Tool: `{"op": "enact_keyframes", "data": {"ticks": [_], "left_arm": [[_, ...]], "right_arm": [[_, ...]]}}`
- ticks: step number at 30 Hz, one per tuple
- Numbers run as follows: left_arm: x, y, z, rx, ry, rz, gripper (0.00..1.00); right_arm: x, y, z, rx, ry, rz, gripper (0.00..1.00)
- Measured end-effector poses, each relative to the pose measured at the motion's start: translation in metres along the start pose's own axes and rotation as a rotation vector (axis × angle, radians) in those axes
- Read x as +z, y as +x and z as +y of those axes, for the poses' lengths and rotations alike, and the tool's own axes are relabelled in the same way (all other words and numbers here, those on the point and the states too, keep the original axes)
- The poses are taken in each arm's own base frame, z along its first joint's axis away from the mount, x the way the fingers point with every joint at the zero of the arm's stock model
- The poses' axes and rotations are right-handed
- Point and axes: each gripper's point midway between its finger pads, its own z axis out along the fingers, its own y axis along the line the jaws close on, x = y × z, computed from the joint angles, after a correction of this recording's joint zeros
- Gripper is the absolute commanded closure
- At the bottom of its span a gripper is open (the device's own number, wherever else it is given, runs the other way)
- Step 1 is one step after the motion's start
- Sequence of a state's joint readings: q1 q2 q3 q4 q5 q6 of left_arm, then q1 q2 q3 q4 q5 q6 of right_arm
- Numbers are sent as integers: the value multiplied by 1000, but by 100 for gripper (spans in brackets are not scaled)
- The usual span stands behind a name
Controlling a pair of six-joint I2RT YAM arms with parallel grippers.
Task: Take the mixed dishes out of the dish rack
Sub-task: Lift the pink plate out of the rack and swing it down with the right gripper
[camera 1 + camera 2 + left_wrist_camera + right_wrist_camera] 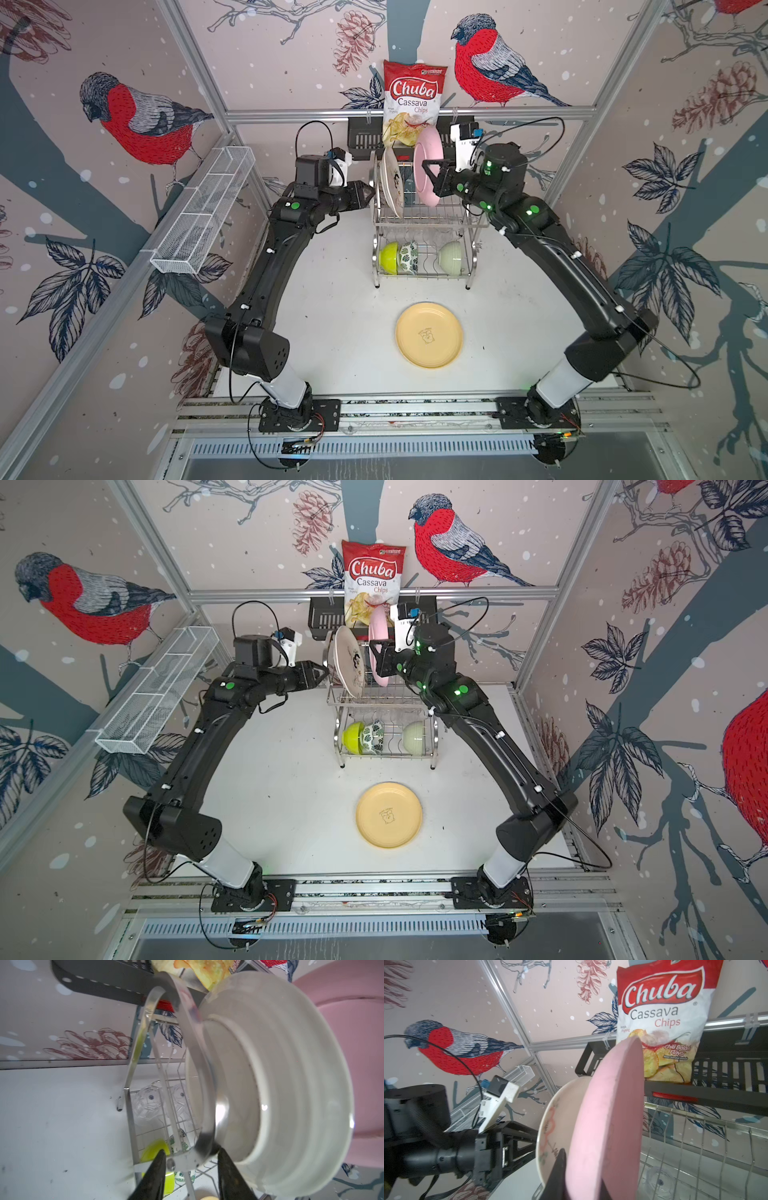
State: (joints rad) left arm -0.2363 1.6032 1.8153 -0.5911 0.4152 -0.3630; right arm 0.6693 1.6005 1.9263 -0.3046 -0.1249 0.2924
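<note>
Our right gripper (582, 1167) pinches the round pink plate (610, 1105) at the shiny steel wire rack (419, 218); left gripper (191, 1159) stands half-spread.

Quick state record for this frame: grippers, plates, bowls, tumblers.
left gripper: open, at the dish rack end frame, beside the cream plate
right gripper: shut on the pink plate, upright at upper tier
tan plate: flat on the table, unloaded
bowls: lime bowl, leaf-pattern bowl, pale green bowl, lower tier
tumblers: two visible, in the rack
</note>
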Motion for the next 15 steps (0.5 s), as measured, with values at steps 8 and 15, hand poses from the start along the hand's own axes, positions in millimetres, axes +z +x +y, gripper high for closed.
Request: {"op": "enact_keyframes", "data": {"ticks": [8,15], "left_arm": [[-38,19,0,-25,-55,-17,29],[-77,46,2,-26,-99,-38,16]], "right_arm": [[-57,15,57,-12,-51,-16,91],[-85,65,98,-46,-65,57,92]]}}
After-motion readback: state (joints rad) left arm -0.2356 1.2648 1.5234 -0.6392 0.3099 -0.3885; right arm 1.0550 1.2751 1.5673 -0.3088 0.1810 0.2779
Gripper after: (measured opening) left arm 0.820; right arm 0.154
